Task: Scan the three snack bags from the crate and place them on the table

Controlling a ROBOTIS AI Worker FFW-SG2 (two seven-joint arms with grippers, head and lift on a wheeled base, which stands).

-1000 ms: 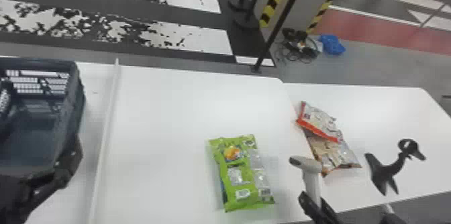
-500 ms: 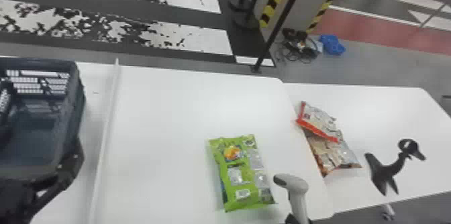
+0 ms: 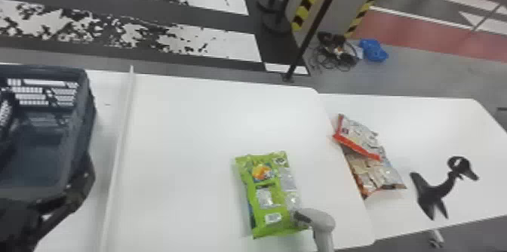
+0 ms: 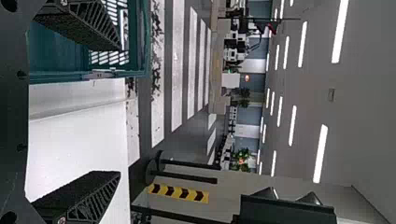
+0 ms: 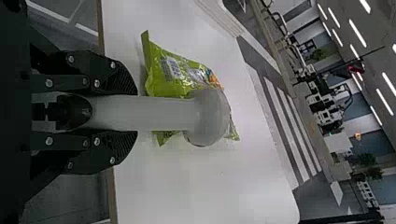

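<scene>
Three snack bags, all out on white tabletops: saw the green snack bag [image 3: 264, 191] lying flat on the main table [image 3: 188, 138], with a white barcode label [image 3: 273, 217] face up near its closer end. To the right of it, on the adjoining table [image 3: 445, 126], saw a red-and-white snack bag [image 3: 358, 136] resting partly on top of a brown-and-silver snack bag [image 3: 377, 174].

Gripped the handle of a pale grey handheld scanner [image 3: 320, 223] in the right gripper [image 5: 136, 113], with the two black fingers closed in on either side of it. Held the scanner head at the green bag's near right corner as seen from the head, just beside the label. Could not tell whether it touched the wrapper.

Had the left gripper [image 3: 81, 191] at the right side of the dark blue crate [image 3: 88, 119], at the left of the head view. Spread its fingers wide apart, with nothing caught between them.

Found a raised white strip [image 3: 120, 145] between the crate and the green bag. Noticed a black stand [image 3: 434, 192] on the adjoining table, right of the stacked pair, and on the floor beyond, tangled cables [image 3: 335, 53] beside a blue plastic bag [image 3: 373, 50].
</scene>
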